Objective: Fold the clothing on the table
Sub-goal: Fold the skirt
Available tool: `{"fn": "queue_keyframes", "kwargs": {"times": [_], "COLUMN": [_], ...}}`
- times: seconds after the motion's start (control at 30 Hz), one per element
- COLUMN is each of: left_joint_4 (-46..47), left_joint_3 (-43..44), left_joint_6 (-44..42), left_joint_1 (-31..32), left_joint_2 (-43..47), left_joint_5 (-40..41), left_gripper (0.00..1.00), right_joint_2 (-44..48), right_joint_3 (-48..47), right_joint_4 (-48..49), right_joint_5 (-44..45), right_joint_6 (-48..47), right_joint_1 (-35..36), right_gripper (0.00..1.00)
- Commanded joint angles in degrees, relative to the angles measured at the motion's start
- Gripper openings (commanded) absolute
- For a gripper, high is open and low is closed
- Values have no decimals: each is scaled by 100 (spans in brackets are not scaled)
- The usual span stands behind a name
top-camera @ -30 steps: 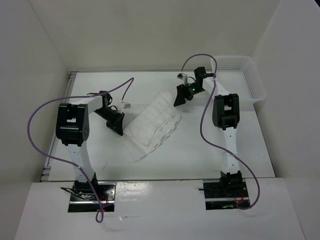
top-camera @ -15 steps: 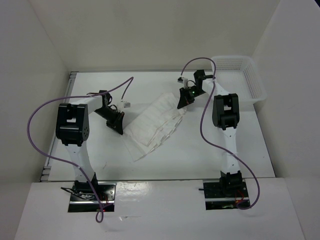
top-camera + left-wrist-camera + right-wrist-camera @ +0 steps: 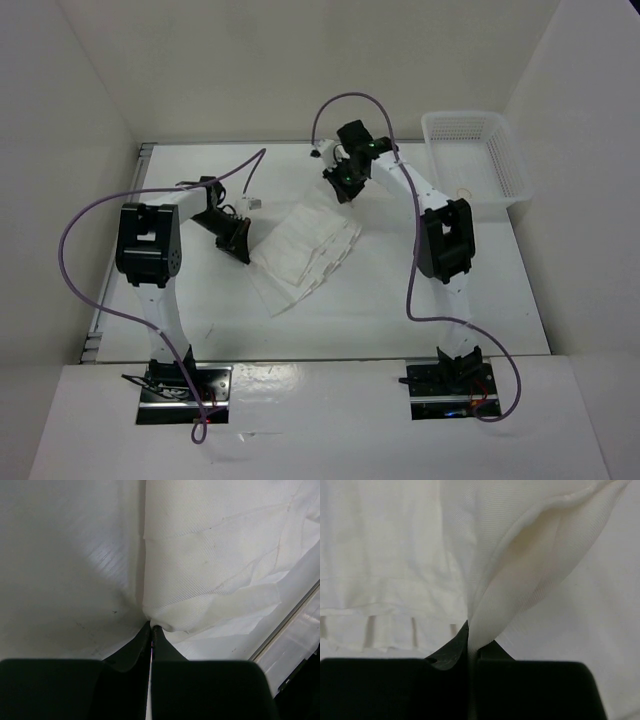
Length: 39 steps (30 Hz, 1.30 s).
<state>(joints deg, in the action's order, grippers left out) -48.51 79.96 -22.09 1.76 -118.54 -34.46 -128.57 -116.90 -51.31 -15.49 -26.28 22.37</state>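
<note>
The clothing [image 3: 305, 248], a white pleated garment, lies partly folded on the table [image 3: 420, 300] between the two arms. My left gripper [image 3: 240, 245] sits low at its left corner; in the left wrist view the left gripper [image 3: 152, 627] is shut on a pinch of the clothing [image 3: 210, 550]. My right gripper [image 3: 338, 186] is over the garment's far edge. In the right wrist view the right gripper [image 3: 470, 641] is shut on a fold of the clothing [image 3: 520, 540], which rises from between the jaws.
A white mesh basket [image 3: 475, 160] stands at the back right, against the right wall. White walls enclose the table on three sides. A metal rail [image 3: 138, 190] runs along the left edge. Purple cables loop over both arms.
My right gripper has shut on the clothing's far edge and swung left and toward the back wall, pulling that edge up. The left gripper has hardly moved.
</note>
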Motion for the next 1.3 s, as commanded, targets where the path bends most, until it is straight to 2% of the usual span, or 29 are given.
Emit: {"fn": "queue_keyframes", "kwargs": {"times": [0.0,0.17,0.4,0.63,1.1,1.13,1.17,1.23,1.27], "left_joint_4": [465,465,518,518,624,676,676,676,676], "left_joint_3": [54,54,54,54,-104,-104,-104,-156,-157], "left_joint_6": [-59,-59,-6,47,99,99,99,99,99], "left_joint_1": [44,44,44,44,44,44,44,44,44], "left_joint_2": [-275,-328,-328,-275,-222,-222,-222,-170,-169], "left_joint_5": [194,194,141,88,36,36,36,36,36], "left_gripper": [0,0,0,0,0,0,0,0,0], "right_joint_2": [816,1290,1405,1405,843,764,764,624,623], "right_joint_3": [167,448,730,748,-60,-61,-61,0,1], "right_joint_4": [331,385,130,-55,-819,-871,-872,-872,-872], "right_joint_5": [1019,1627,2242,2243,2243,2191,2190,2190,2190], "right_joint_6": [-219,-465,-729,-729,-729,-729,-729,-729,-668], "right_joint_1": [478,1119,1980,2623,3669,3756,3757,3914,3915], "right_gripper": [0,0,0,0,0,2,22,42,79]}}
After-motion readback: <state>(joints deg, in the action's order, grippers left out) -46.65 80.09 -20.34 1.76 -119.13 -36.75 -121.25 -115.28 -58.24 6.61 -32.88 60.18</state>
